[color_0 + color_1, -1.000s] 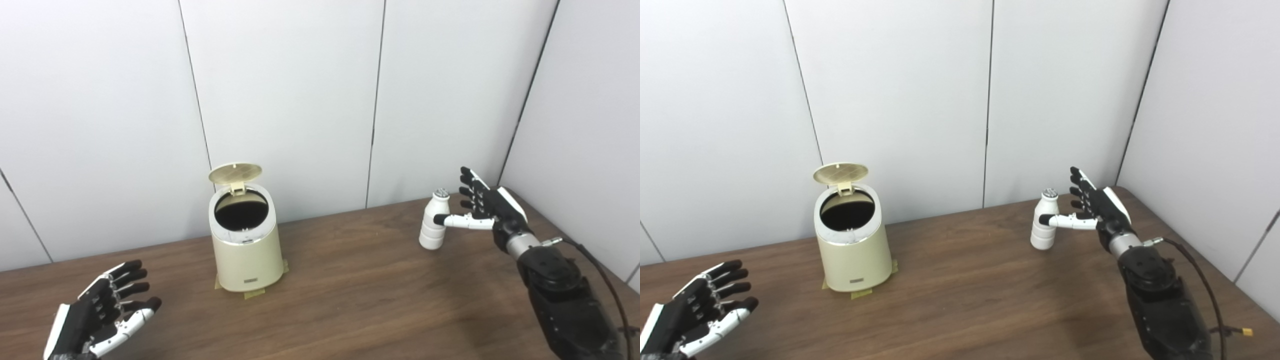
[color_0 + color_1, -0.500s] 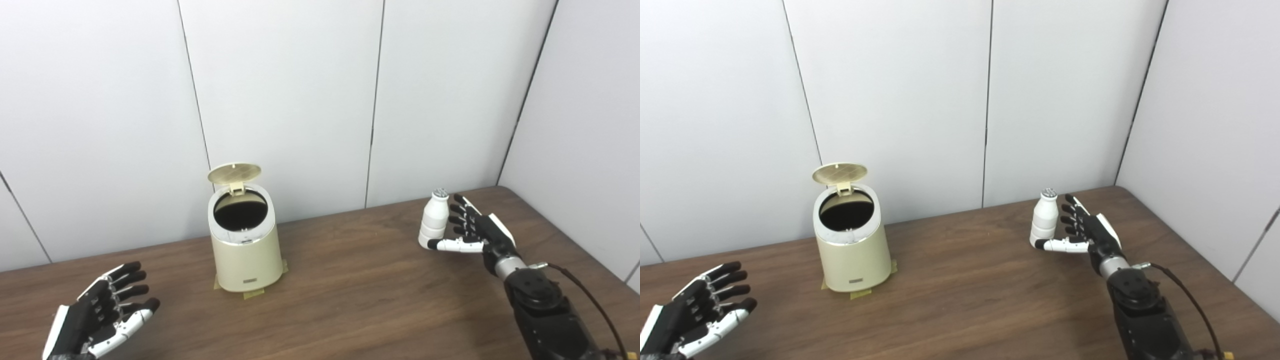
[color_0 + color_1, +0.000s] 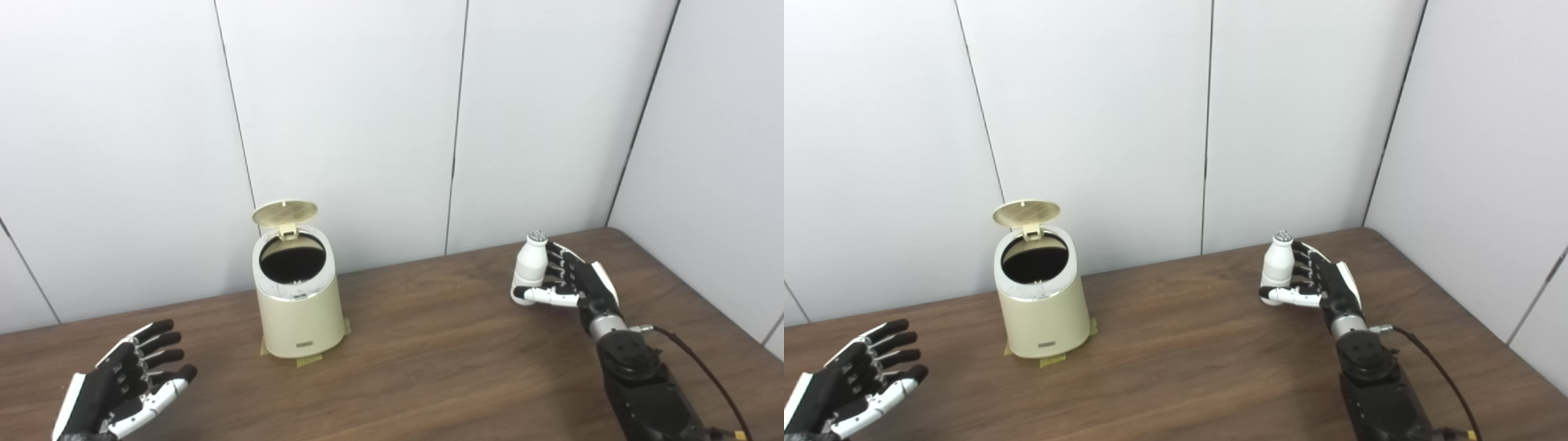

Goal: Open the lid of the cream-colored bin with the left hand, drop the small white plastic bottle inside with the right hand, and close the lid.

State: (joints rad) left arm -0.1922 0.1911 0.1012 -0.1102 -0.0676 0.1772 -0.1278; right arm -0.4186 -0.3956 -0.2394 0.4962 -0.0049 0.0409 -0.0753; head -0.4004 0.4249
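A humanoid robot's left hand [image 3: 125, 389] hovers palm-inward over the near left corner of a dark wood-grain surface [image 3: 429, 361], its fingers [image 3: 156, 343] spread apart and holding nothing. To its right, well apart from that hand, a cream-colored bin [image 3: 298, 297] stands upright toward the back of the surface, close to a wall of pale grey panels [image 3: 343, 110]. The bin's round lid [image 3: 285, 212] is tipped up on its rear hinge, exposing the dark opening below, and strips of yellowish tape [image 3: 306, 361] show at the bin's base. Farther right, with a wide stretch of bare wood between it and the bin, the small white plastic bottle [image 3: 530, 264] stands upright on the surface, its grey cap on top. The right hand [image 3: 572, 283] reaches in from the lower right and is closing about the bottle: the dark fingers [image 3: 1304, 264] curl around its far side while the white thumb crosses the lower front of it. The bottle's base appears to rest on the wood. A thin cable [image 3: 704, 367] trails from the right forearm.
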